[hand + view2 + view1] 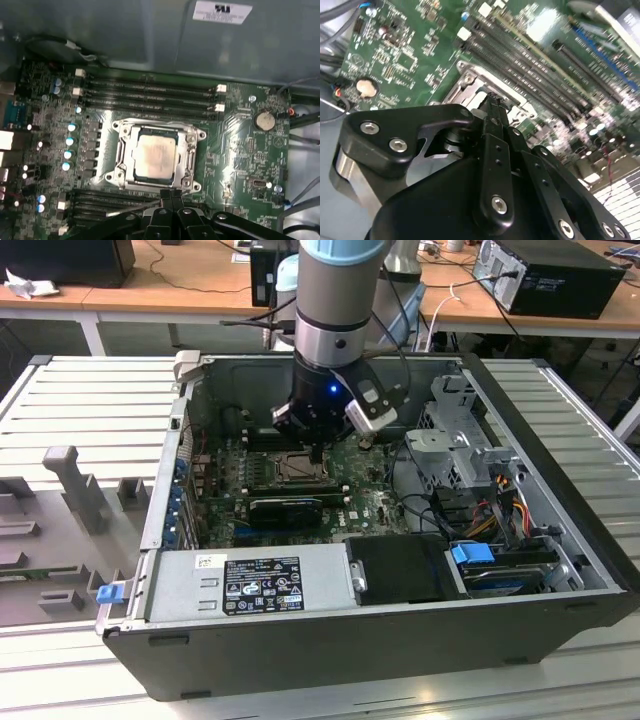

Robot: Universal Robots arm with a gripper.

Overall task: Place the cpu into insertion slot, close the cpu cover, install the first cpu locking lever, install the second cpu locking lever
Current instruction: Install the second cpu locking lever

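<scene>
Fingers [171, 196] pressed shut at the cpu cover's [156, 134] edge, cpu [155, 157] seated beneath.

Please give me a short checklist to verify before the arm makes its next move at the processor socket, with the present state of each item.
1. The cpu lies flat inside the insertion slot: ok.
2. The cpu cover is down around the chip: looks ok in the first wrist view.
3. Both locking levers are latched: cannot tell.
4. The gripper holds nothing: ok; the fingers meet at the socket's edge with nothing between them.
5. The gripper is clear of the memory slots beyond the socket: ok.
6. The gripper touches the socket frame: cannot tell.
</scene>
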